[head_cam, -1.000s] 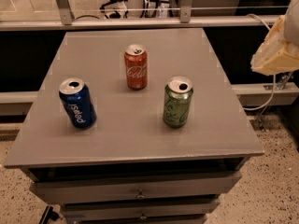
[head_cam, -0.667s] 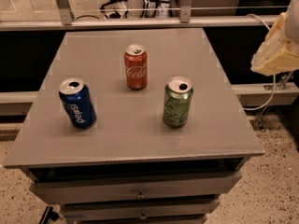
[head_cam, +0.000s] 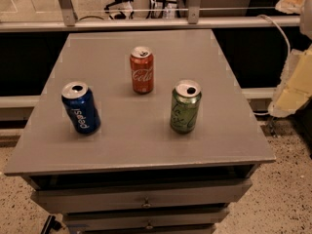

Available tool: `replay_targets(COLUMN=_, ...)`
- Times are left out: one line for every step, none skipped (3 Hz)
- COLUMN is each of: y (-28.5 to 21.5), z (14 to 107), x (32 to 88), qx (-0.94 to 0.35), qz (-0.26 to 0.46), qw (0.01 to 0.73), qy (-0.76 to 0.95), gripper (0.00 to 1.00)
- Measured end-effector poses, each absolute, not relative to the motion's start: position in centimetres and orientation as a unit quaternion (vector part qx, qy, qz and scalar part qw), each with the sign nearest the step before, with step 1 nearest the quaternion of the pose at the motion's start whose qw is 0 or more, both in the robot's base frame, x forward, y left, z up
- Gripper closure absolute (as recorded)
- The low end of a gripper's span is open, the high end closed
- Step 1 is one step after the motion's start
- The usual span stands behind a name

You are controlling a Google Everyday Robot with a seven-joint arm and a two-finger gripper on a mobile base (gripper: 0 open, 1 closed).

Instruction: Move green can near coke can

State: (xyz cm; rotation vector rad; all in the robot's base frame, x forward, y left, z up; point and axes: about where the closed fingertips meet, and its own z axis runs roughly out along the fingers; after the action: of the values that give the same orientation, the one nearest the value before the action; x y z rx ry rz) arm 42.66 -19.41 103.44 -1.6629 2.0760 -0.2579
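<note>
The green can point(head_cam: 185, 107) stands upright on the grey table point(head_cam: 146, 145), right of centre. The coke can point(head_cam: 142, 69) stands upright behind it and to its left, about a can's width away. My gripper point(head_cam: 293, 87) shows as a pale cream shape at the right edge of the view. It is off the table's right side, well apart from both cans, and holds nothing I can see.
A blue Pepsi can point(head_cam: 80, 107) stands upright on the table's left side. Drawers point(head_cam: 146, 202) sit below the tabletop. A metal rail point(head_cam: 146, 23) runs behind the table, and a cable point(head_cam: 278, 30) hangs at the back right.
The pale gripper at the right edge is open wider than before. The three cans have not moved.
</note>
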Motion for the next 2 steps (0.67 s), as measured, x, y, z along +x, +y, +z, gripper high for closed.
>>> replay_targets(y=-19.06, z=103.61, x=42.54, qx=-0.608, qz=-0.095, qw=0.238, qy=0.752, gripper=0.00)
replay_targets(y=-18.35, z=103.36, x=42.66, qx=-0.612, qz=-0.091, qw=0.238, qy=0.749, gripper=0.00)
